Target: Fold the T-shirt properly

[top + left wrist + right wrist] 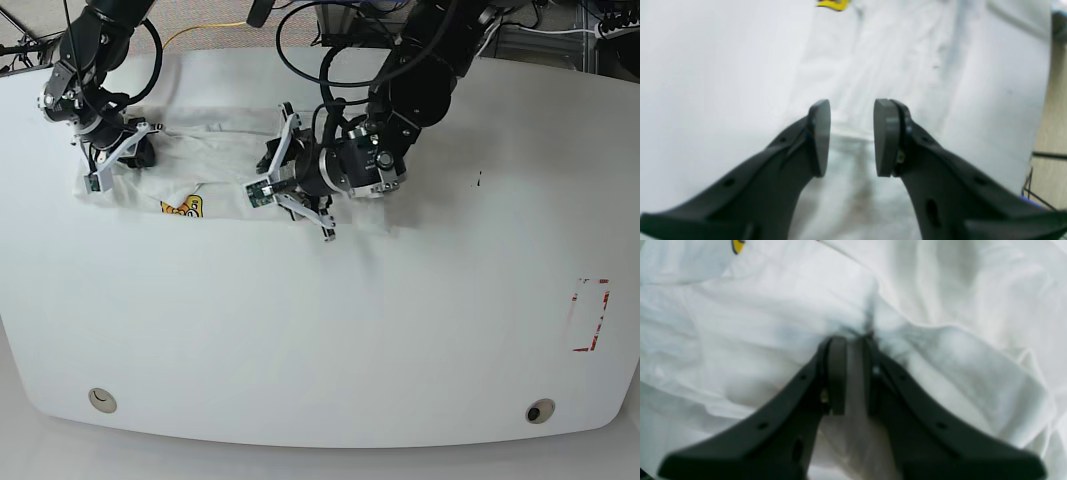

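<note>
The white T-shirt [210,160] lies bunched in a long strip at the table's far left, with a bit of its yellow print [182,208] showing at the near edge. My right gripper [853,340] is shut on a pinched fold of the shirt [773,306]; in the base view it [140,152] is at the strip's left end. My left gripper [851,133] is mostly shut and empty, its jaws apart just over a shirt edge [890,50], with the print [832,4] far ahead. In the base view it [283,185] is at the strip's middle.
The white table [400,330] stretches wide to the right and front. A red marking [590,315] is on it at the right. Cables [200,35] lie beyond the far edge. The floor [1053,116] shows past the table edge in the left wrist view.
</note>
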You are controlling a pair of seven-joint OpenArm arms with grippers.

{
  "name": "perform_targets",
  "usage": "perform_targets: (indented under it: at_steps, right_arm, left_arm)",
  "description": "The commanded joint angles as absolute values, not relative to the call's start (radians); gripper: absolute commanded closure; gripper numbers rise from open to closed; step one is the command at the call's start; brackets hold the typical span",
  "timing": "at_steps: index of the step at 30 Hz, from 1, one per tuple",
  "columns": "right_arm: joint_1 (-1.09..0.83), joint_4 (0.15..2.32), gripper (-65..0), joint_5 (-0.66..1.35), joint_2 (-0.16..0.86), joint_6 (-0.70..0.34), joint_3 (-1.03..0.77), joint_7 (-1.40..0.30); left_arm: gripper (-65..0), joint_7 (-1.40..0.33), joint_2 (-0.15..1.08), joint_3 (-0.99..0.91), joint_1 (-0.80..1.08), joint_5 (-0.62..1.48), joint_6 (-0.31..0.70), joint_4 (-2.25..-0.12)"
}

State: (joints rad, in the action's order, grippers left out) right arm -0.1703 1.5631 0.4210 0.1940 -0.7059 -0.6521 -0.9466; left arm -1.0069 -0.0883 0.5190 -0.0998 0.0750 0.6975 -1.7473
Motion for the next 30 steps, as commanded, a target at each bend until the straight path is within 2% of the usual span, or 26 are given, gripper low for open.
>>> perform_targets:
  at_steps: [1, 15, 26, 30]
  right_arm:
    - [-0.171, 1.593, -8.9, 0.406, 0.193, -0.698, -0.654, -0.967]
    - [-0.165, 1.603, -9.2, 0.41, 0.193, -0.698, -0.657, -0.969]
    - [-0.153, 1.624, -9.5, 0.41, 0.191, -0.698, -0.656, -0.969]
    - [-0.145, 1.656, -9.5, 0.41, 0.191, -0.698, -0.654, -0.98]
  left_arm:
    - [-19.4, -0.992, -0.096, 0.458, -0.117, 0.079, 0.698, -1.774]
    - [-19.0, -0.993, 0.002, 0.081, -0.001, 0.079, 0.698, -1.774]
    - [-19.0, -0.987, 0.021, 0.047, 0.035, 0.079, 0.698, -1.712]
    - [-19.2, -0.915, 0.018, 0.044, 0.035, 0.077, 0.698, -1.659]
